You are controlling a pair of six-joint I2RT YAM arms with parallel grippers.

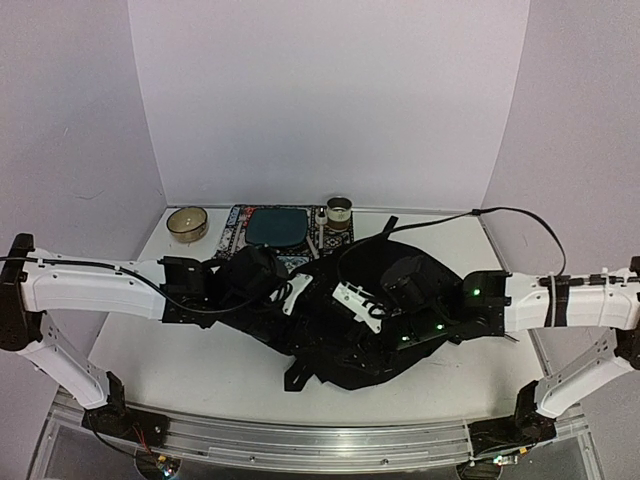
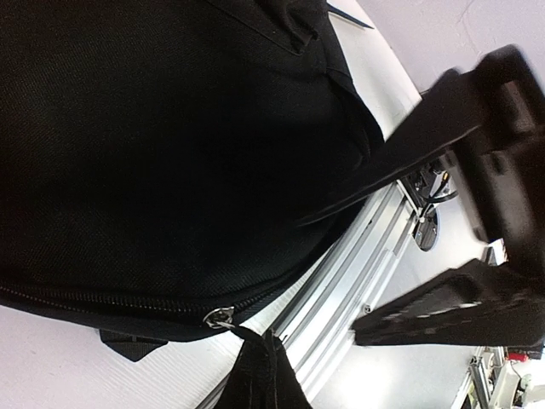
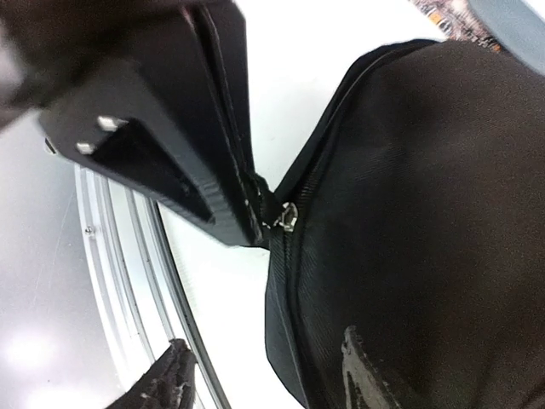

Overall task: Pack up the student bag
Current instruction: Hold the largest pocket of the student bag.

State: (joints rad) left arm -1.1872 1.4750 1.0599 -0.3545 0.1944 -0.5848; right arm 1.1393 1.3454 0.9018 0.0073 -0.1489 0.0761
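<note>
Left fingers (image 2: 451, 311) closed at 9 o'clock edge of large soft black fabric backpack (image 1: 350, 335), hold unclear, right fingers (image 3: 170, 128) apart, one tip at the backpack's edge

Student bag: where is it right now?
Top view: the student bag lies on the table, slightly right of centre, just in front of the teal pad near the back wall.

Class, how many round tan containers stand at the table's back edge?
2: a wide tan dish left of the patterned mat, a smaller tan cup at its right end. The student bag may hide more.
</note>
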